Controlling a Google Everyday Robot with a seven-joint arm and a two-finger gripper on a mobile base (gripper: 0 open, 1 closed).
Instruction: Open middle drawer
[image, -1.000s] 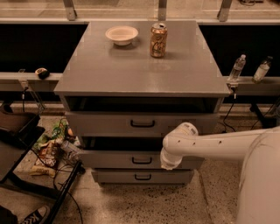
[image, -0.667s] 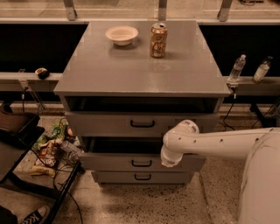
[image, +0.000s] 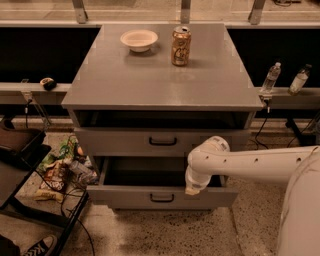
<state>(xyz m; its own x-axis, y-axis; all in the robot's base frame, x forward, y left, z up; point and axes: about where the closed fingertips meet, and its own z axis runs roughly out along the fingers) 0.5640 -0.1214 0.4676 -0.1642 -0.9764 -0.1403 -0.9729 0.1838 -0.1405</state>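
Note:
The middle drawer (image: 130, 196) is a grey flat-fronted drawer with a small black bar handle (image: 161, 198). It stands pulled out of the grey cabinet, and its shallow dark tray is open to view. The top drawer (image: 125, 141) above it is pushed in. The bottom drawer is hidden under the pulled-out one. My white arm reaches in from the right, and my gripper (image: 192, 189) sits at the top edge of the middle drawer's front, right of the handle.
On the cabinet top (image: 160, 80) stand a white bowl (image: 139, 39) and a soda can (image: 180, 46). Snack bags and cables (image: 57, 172) lie on the floor at the left beside a dark cart (image: 20, 165). Two bottles (image: 270, 77) stand on the right ledge.
The middle drawer has slid out toward the camera and now covers the bottom drawer. My arm's end has moved up slightly.

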